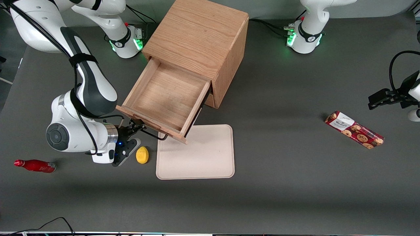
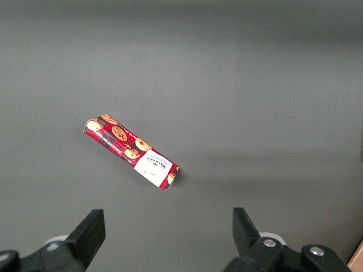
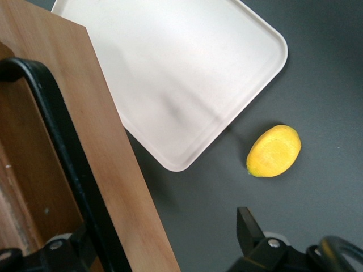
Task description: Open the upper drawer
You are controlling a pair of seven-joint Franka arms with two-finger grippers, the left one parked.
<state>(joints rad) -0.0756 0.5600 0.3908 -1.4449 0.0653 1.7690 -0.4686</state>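
Light oak box cabinet (image 1: 200, 39) stands on dark grey bench (image 1: 295, 183). Its upper drawer (image 1: 162, 98), wide shallow wooden tray with thin black bar handle (image 1: 151, 135), is pulled well out, tray bare inside, front edge overhanging pale beige rounded tray (image 1: 197, 154). Right arm's black two-finger hand (image 1: 137, 126) sits at handle with fingers spread, one either side of bar, not clamped. Yellow lemon (image 1: 142, 155) lies just beside beige tray, below hand.
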